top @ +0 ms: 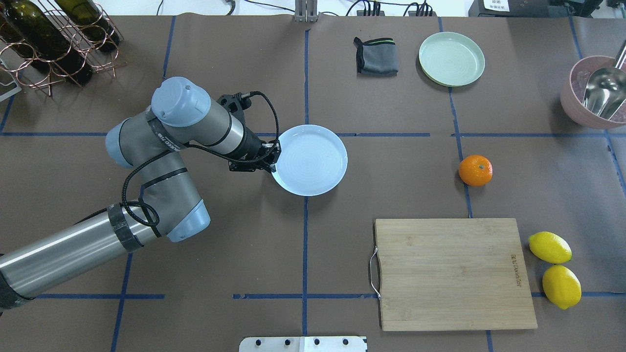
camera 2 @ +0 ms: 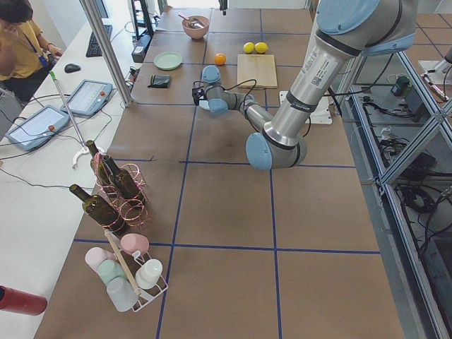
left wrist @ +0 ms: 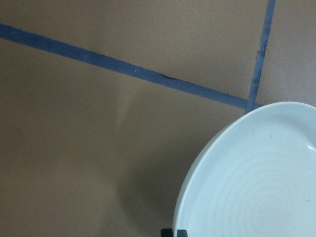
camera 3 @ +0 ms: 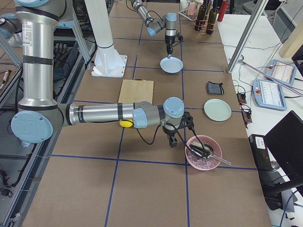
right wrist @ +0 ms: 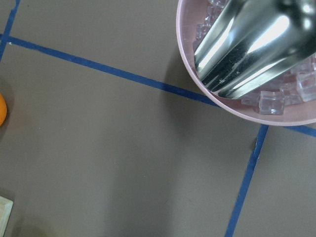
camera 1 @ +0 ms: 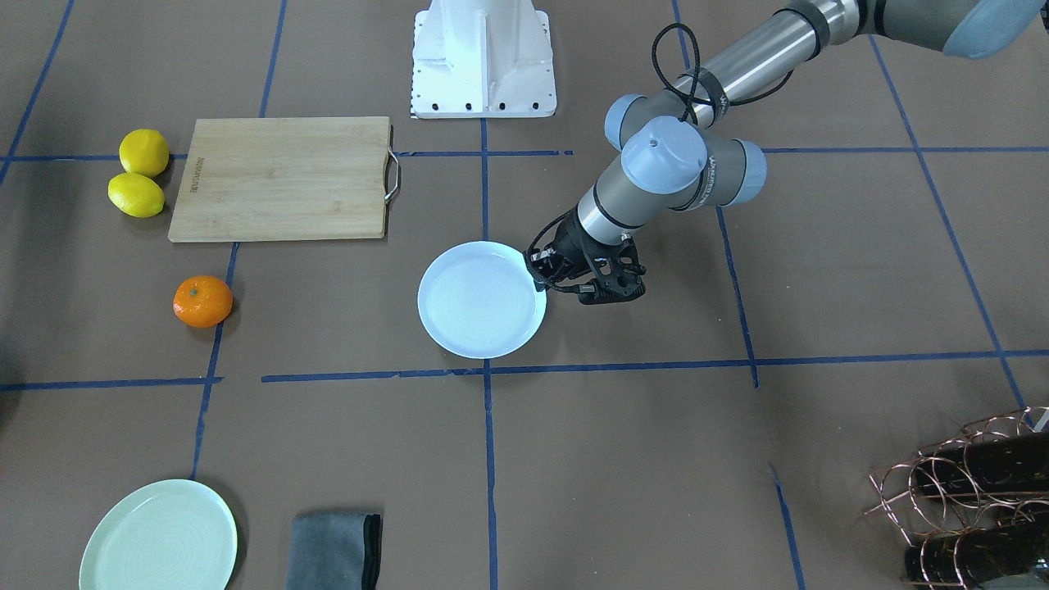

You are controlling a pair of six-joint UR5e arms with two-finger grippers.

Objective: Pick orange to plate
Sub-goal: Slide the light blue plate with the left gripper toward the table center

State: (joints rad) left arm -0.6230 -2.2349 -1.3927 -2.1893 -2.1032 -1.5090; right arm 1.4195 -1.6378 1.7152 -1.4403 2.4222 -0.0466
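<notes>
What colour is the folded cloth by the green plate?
The cloth is grey, black-edged, with a green stripe; clearest in the overhead view.

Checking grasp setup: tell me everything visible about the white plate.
The plate is round, glossy, ceramic-looking white with a bluish tint, a raised rim and faint concentric rings, and it is empty. It is held just above the brown table, over blue tape lines. The left claw grips its rim. The orange lies apart.
</notes>
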